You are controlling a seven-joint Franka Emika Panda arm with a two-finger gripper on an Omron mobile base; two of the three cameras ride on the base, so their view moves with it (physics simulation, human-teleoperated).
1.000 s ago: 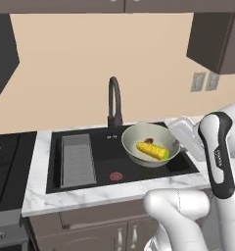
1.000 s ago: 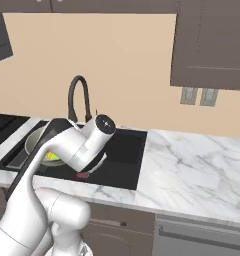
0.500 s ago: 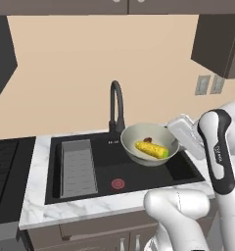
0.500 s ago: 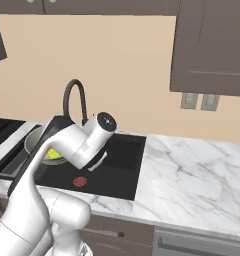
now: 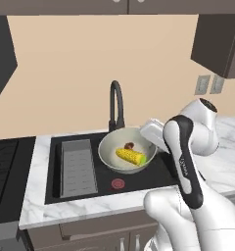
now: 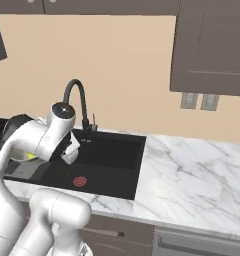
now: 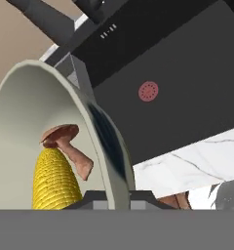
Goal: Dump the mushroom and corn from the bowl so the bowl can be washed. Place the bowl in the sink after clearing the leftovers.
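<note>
The grey-beige bowl [image 5: 107, 147] hangs over the black sink [image 5: 156, 172], just in front of the faucet [image 5: 116, 104]. My gripper [image 5: 149, 142] is shut on the bowl's right rim. The yellow corn [image 5: 131, 157] lies inside the bowl, and the small reddish-brown mushroom [image 5: 129, 145] sits behind it. In the hand view the bowl [image 7: 26, 117] stands tilted on edge, with the corn [image 7: 55, 178] and the mushroom [image 7: 65, 139] against its pale inside. My gripper [image 7: 120, 199] straddles the rim there. The sink [image 7: 187, 63] lies beyond.
A rectangular grey tray [image 5: 79, 167] fills the sink's left part, and the red drain strainer [image 5: 118, 184] lies near the sink's front. White marble counter [image 6: 192, 170] runs to the right of the sink [image 6: 112, 160]. A stovetop [image 5: 4, 169] lies to the left.
The whole picture has shifted, so the camera has moved with the base. The bowl stays in my gripper and now hangs a little further left, closer to the faucet.
</note>
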